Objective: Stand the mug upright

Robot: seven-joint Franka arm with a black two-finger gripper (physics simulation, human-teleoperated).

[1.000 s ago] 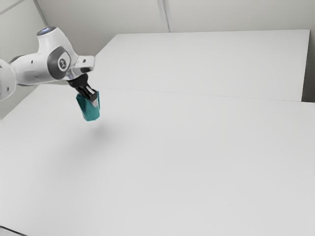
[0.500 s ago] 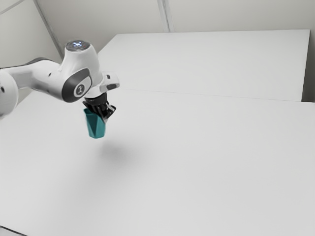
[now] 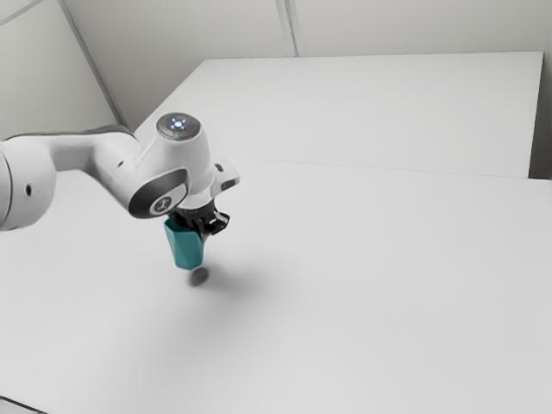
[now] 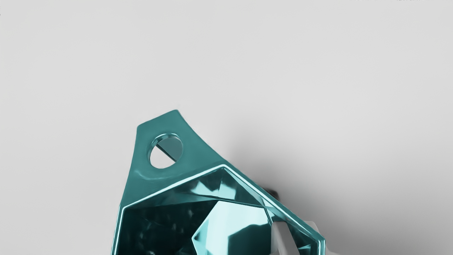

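Evidently, the black two-finger jaws (image 4: 297, 228) pinch one wall of the faceted teal mug (image 3: 186, 247), hanging mouth-up, long axis slightly tilted; setting down likely turns on squaring its base to the white surface (image 3: 388, 285) below.

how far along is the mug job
Not done yet: the mug is off the table, its open end up, close to upright. In hand: the pincer grips its wall, one finger inside, one outside. Left: lower it onto its base above that dark shadow, then let go.
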